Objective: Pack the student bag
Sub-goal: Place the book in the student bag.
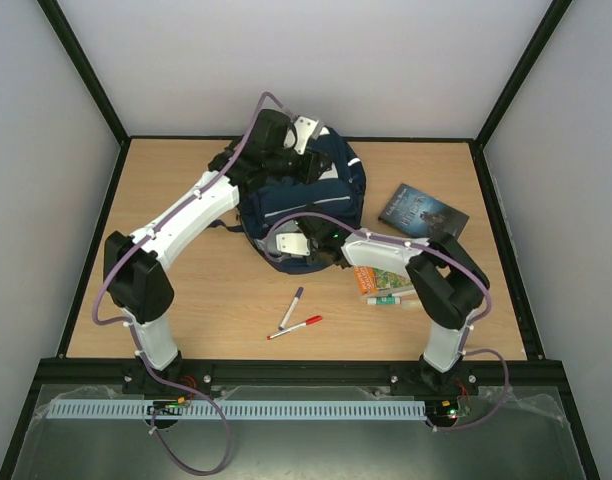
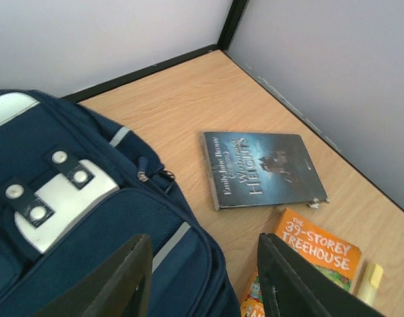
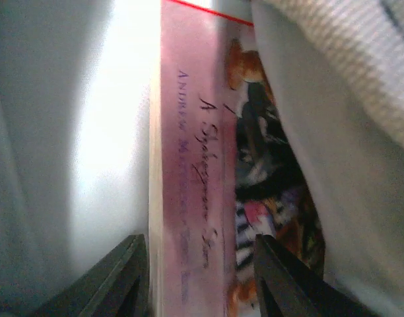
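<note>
On the wooden table (image 1: pixel 206 300), a dark blue book (image 2: pixel 261 168) titled Wuthering Heights is laid flat, face up, towards the far right. Just nearer, an orange book (image 2: pixel 317 247) marked "13-Storey Treehouse" is seen, with a pale yellow highlighter (image 2: pixel 369 281) beside it. A blue-capped pen (image 1: pixel 292 307) and a red pen (image 1: pixel 295 327) are placed close together near the middle front. In the right wrist view, a pink book (image 3: pixel 202 198) with an illustrated cover is shown close up.
</note>
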Robot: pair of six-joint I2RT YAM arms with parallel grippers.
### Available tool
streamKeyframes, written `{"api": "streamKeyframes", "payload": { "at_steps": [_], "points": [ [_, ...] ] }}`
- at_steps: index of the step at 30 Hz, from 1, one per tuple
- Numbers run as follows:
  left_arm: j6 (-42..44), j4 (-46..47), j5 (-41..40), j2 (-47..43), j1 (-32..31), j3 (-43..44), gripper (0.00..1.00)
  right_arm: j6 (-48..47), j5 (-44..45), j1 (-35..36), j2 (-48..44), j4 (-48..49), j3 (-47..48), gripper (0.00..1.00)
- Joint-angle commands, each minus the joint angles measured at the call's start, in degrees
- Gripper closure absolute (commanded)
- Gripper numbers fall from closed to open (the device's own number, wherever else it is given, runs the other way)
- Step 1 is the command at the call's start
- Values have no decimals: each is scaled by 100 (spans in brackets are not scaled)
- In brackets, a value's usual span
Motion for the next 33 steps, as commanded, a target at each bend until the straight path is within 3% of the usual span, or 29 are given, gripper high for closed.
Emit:
{"api": "streamKeyframes", "payload": {
  "at_steps": [1,4,12,17,18,33],
  "points": [
    [144,-269,-892,-291,45,217,49,463,-375,-65,-965,-598,91,54],
    [-22,-358,-1271,-502,186,-45,39,624,-258,-126,-1335,-390,-46,52],
    [-423,-119,-1443,-1804,506,-2142,34,1749,-1166,-884,-1439,-50,-261,51],
    [-293,106,-1110,-2204,500,-3287,34,2292,-1253,-1095,-1505,494,-333,50],
    [-277,271,-985,-2223,495,-3495,27,2348,-1259,-1097,-1559,603,-384,50],
    [347,1706,88,-650,271,-3314,27,2607,-1372,-1098,-1813,933,-800,50]
  ]
}}
